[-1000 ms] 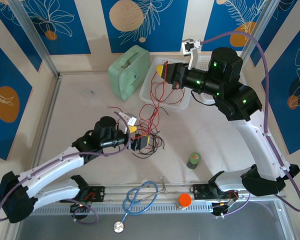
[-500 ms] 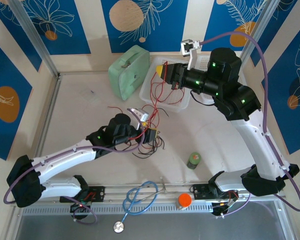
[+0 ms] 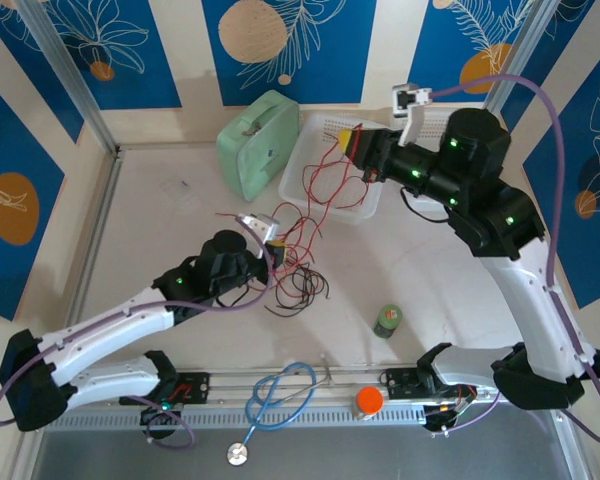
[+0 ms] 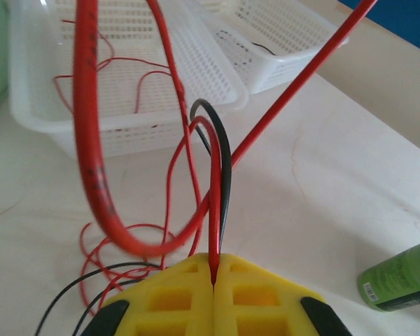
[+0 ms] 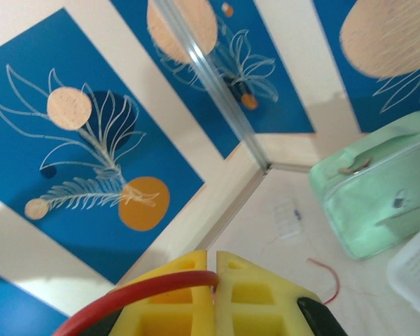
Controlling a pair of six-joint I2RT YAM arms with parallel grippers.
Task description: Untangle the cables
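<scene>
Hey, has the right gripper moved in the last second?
Yes. The right gripper, shut on the red cable, has shifted right, away from the green case, along the basket's back rim.

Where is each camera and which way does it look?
Top: above and behind the robot, looking down at the table; left arm and right arm show.
Left wrist: on the left arm, looking past its left fingers, shut on the red cable, to the basket and bottle.
Right wrist: on the right arm, looking past its right fingers at the wall and case.
Shared: top and left wrist see basket and bottle.
</scene>
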